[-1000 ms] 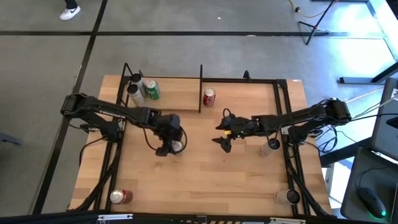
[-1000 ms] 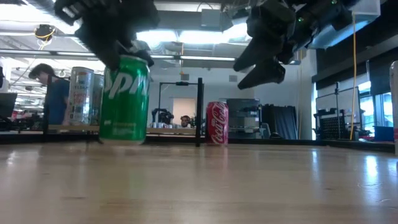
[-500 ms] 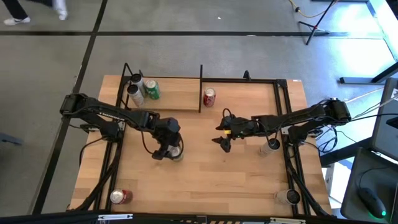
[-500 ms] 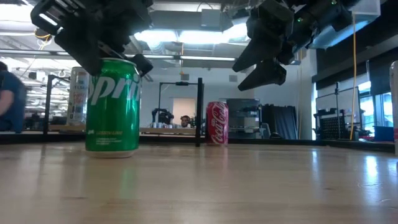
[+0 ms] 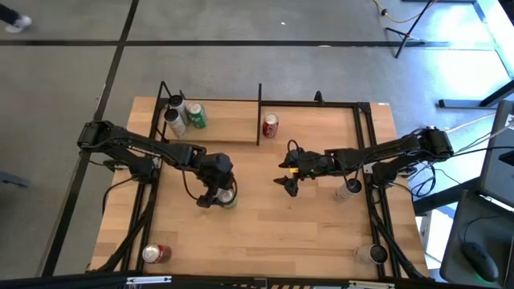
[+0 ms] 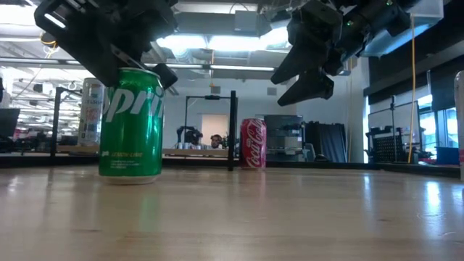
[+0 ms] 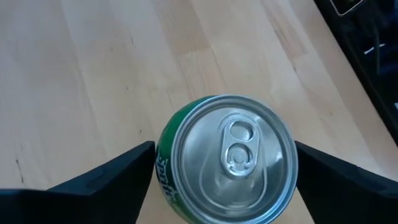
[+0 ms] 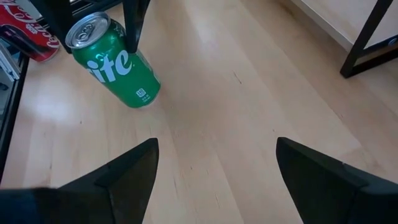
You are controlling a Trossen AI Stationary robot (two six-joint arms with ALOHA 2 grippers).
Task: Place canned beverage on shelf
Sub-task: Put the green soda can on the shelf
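Left gripper [image 7: 221,186] fingers spread, straddling green can [image 7: 227,158] — right gripper [image 8: 214,180] fingers spread, empty.

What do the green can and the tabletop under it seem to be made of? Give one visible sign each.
Green can: probably aluminium, glossy; bare silvery lid with a pull tab.
Tabletop: apparently light wood, smooth finish; visible grain and plank seams.

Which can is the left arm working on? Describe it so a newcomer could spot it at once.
Start at the wooden table and find the left gripper, left of its middle. Directly under it a green Sprite can stands upright on the bare tabletop, between the spread fingers. The other green can sits on the shelf beside silver cans.
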